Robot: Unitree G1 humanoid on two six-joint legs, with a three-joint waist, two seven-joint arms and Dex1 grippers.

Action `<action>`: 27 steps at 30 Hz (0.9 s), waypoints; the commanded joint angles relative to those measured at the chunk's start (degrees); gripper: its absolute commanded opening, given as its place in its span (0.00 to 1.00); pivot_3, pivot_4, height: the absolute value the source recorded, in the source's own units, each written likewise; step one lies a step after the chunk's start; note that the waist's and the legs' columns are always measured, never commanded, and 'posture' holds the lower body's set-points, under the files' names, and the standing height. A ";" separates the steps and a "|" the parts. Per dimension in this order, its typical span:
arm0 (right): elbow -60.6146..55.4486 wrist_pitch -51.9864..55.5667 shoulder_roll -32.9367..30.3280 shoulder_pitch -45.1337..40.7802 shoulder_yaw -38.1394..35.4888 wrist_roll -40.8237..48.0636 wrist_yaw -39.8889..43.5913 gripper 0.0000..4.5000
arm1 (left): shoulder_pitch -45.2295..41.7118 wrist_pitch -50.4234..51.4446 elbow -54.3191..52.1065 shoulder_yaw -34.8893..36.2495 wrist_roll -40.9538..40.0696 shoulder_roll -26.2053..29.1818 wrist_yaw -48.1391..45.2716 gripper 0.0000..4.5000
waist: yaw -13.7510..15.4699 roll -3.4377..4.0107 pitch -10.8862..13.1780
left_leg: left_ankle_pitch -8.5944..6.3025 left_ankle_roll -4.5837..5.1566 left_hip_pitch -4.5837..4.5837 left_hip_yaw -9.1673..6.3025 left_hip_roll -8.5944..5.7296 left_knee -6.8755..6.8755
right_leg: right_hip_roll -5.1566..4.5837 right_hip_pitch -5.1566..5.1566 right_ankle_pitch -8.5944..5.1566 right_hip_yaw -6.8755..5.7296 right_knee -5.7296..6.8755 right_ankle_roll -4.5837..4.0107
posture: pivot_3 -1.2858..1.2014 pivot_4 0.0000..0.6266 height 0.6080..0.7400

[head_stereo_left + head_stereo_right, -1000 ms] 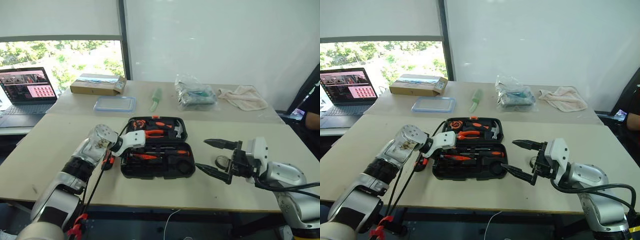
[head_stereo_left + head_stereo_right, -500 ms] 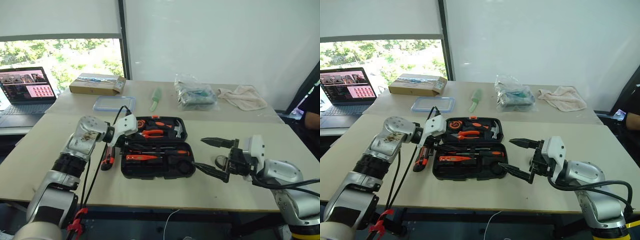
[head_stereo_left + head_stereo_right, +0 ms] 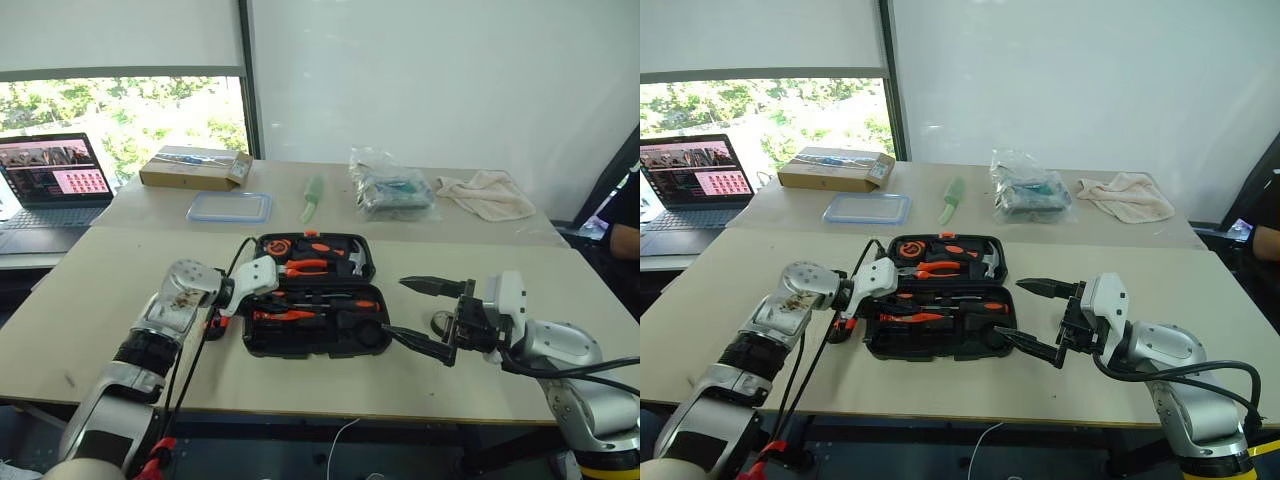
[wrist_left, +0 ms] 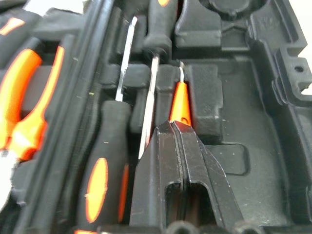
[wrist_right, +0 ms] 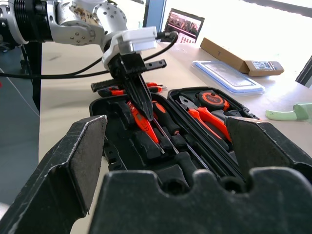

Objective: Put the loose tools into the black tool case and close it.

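Note:
The black tool case [image 3: 345, 340] lies open on the table, with two orange-and-black screwdrivers [image 4: 100, 180] lying in its near half. My left gripper [image 4: 176, 127] is shut, its tips resting on the handle end of the small orange tester screwdriver [image 4: 180, 100], which lies in its slot. An orange-black utility knife [image 5: 111, 89] lies on the table left of the case, partly behind my left arm. At the case's right end my right gripper [image 3: 395, 306] hovers open and holds nothing. A small dark tape roll [image 3: 441, 322] lies on the table behind it.
Orange pliers [image 3: 306, 266] and a round tape measure [image 3: 276, 247] sit in the case's far half. A laptop [image 3: 50, 185], cardboard box [image 3: 195, 168], clear blue-rimmed container [image 3: 230, 207], green tool [image 3: 312, 197], plastic bag [image 3: 390, 192] and cloth [image 3: 487, 193] lie further back. A person's arm [image 3: 625, 235] is at the right.
My left gripper pulled back from the case towards the left, then came down again onto the tester screwdriver, its fingers closing from part open to shut. The right arm shifted slightly to the left.

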 commanded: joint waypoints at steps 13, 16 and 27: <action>-0.90 -0.40 0.61 0.01 -1.15 0.66 -0.98 1.00 | 3.45 2.02 -3.62 -2.55 2.79 1.42 0.39 0.00 | 0.01 0.02 -0.01 | 0.00 0.01 0.21 0.01 0.00 0.00 | -0.02 0.16 0.00 0.05 0.06 0.00 | 0.52 0.24 1.00; -0.77 -1.27 0.72 0.82 -1.96 0.48 -1.20 1.00 | 5.19 0.34 -5.38 2.44 -0.86 1.79 2.38 0.00 | -0.06 0.02 -0.01 | 0.00 0.00 0.23 0.01 0.02 0.00 | -0.02 0.16 0.00 0.06 0.08 0.00 | 0.52 0.24 1.00; -0.62 -6.49 1.89 6.02 -3.47 0.80 1.81 1.00 | 33.45 -4.01 -9.35 36.69 -17.76 12.48 7.01 0.40 | -1.70 0.04 -0.01 | -0.01 -0.01 0.24 0.09 0.17 -0.18 | -0.12 0.05 0.00 0.10 0.02 -0.02 | 0.52 0.24 1.00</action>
